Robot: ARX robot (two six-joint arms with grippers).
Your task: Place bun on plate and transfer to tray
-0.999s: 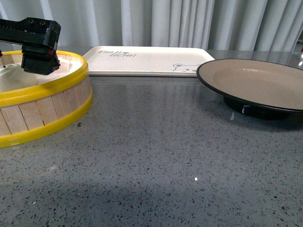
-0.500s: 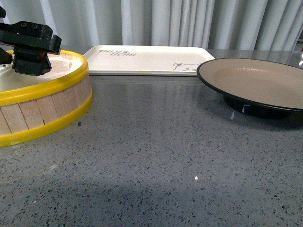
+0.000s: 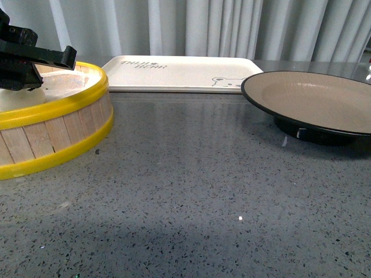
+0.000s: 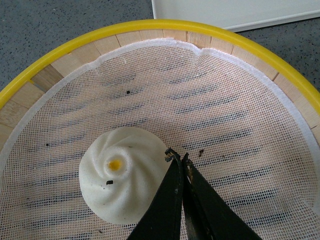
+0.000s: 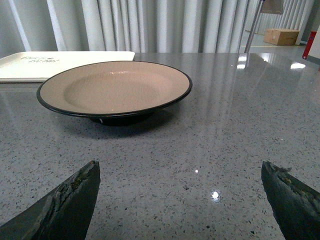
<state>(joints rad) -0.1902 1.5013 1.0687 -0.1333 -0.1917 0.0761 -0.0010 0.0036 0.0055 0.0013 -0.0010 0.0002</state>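
The left gripper is hovering in the steamer basket, jaws pinched together and empty, tips sitting just beside the bun, not straddling it.

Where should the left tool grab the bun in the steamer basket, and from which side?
Take the bun across its round flanks, below the pleated swirl, coming straight down from above. The steamer basket has a raised wall all round, blocking a sideways approach, and the bun sits upright on the mesh. The left tool looks shut beside it, so it likely must open first.
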